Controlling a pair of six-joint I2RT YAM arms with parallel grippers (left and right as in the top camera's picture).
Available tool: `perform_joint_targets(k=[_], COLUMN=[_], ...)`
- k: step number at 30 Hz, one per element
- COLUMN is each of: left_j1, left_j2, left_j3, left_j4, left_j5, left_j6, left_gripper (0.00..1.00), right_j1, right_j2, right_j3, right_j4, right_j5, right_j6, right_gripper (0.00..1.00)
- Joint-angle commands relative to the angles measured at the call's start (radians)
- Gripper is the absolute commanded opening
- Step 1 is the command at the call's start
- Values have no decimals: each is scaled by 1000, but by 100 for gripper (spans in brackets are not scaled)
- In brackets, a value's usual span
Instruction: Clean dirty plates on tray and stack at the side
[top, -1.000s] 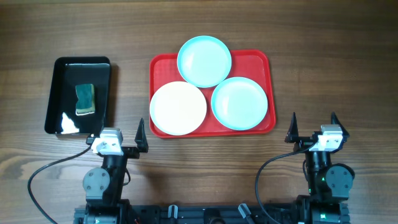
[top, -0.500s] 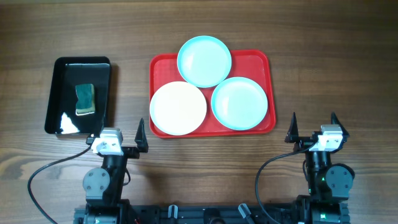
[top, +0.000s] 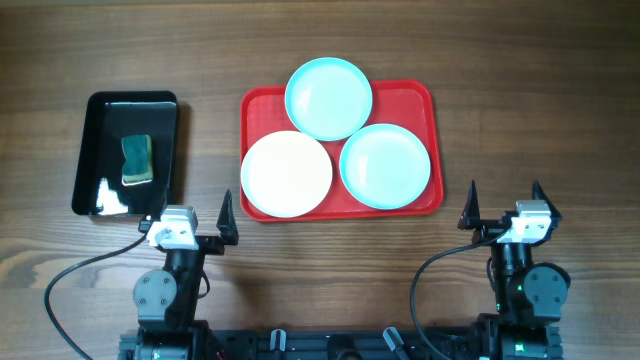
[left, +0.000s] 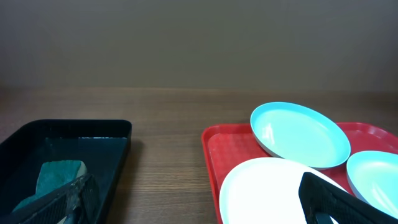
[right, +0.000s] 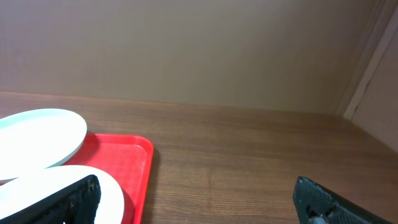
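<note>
You are holding the left end effector (top: 190, 218) and right end effector (top: 503, 208) spread open near the tray (top: 420, 95), its dirty plates (top: 286, 173) awaiting cleaning.

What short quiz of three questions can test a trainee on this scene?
1. True or false: the green sponge lies in the glossy black rectangular tray.
2. How many of the round plastic plates on the large red plastic tray are pale turquoise? A) one B) two C) three
3. Which plate lies nearest the left claw?

Key: 1. true; 2. B; 3. the white round plate.
</note>
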Motion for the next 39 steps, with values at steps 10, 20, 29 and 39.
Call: perform_joint_targets(k=[10,20,29,39], left_j1=[1,1,1,1], left_j2=[1,1,1,1], left_j3=[-9,-9,-9,-9], left_j4=[0,0,0,28], left_j5=[-13,-13,-2,284], left_j6=[-10,-10,-21,-156], left_gripper=[100,100,100,100], right_j1=[-5,-5,-5,-5], right_j2=[6,6,6,6], right_j3=[-3,-3,-3,-3], right_j4=[2,2,2,2], right_j5=[-9,-9,-9,-9], right_j6=[-5,-4,-4,-5], right_gripper=[100,100,100,100])
